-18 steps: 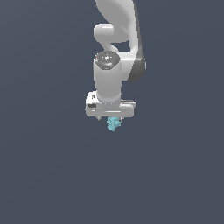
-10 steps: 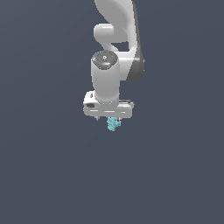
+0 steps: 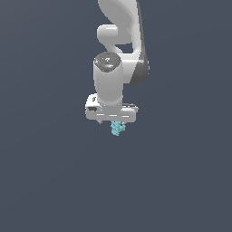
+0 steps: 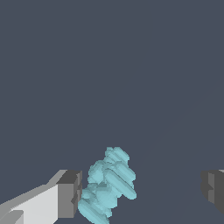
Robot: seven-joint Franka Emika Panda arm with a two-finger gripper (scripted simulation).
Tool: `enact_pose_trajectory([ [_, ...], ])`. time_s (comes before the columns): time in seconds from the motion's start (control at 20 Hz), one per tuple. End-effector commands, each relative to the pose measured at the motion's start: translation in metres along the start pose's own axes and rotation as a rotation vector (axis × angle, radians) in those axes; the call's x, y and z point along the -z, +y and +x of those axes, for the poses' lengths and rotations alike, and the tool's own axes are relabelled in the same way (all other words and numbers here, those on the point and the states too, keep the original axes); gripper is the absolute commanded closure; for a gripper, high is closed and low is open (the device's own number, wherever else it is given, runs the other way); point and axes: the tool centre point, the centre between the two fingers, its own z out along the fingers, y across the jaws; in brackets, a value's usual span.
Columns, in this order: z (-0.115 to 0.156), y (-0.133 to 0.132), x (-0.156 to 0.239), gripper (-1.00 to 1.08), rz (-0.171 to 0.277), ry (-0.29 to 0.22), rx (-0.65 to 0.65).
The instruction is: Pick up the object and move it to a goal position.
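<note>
The object (image 4: 107, 186), a lumpy light-cyan cluster, sits between the gripper (image 4: 140, 190) fingers, close against one finger (image 4: 70, 192) and well apart from the other (the wide gap says the jaws are spread, not clamped). You can see it just under the white hand in the exterior view too (image 3: 118, 128). That position suits a grasp: you'd likely need to centre or simply close. No goal marker shows in either view.

tiny light-cyan lumpy object (image 3: 118, 128), irregular ridged lobes, directly under gripper (image 3: 117, 123)
</note>
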Motion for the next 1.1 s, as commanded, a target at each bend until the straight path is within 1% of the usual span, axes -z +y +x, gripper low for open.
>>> enact_pose_trajectory([
  [0.0,-0.001,-0.001,-0.001,-0.92,0.0,0.0,-0.014],
  [0.45,-0.011,-0.007,-0.009,-0.92,-0.001,0.002,-0.131],
  [1.05,-0.037,-0.018,-0.028,-0.92,-0.002,0.008,-0.412],
])
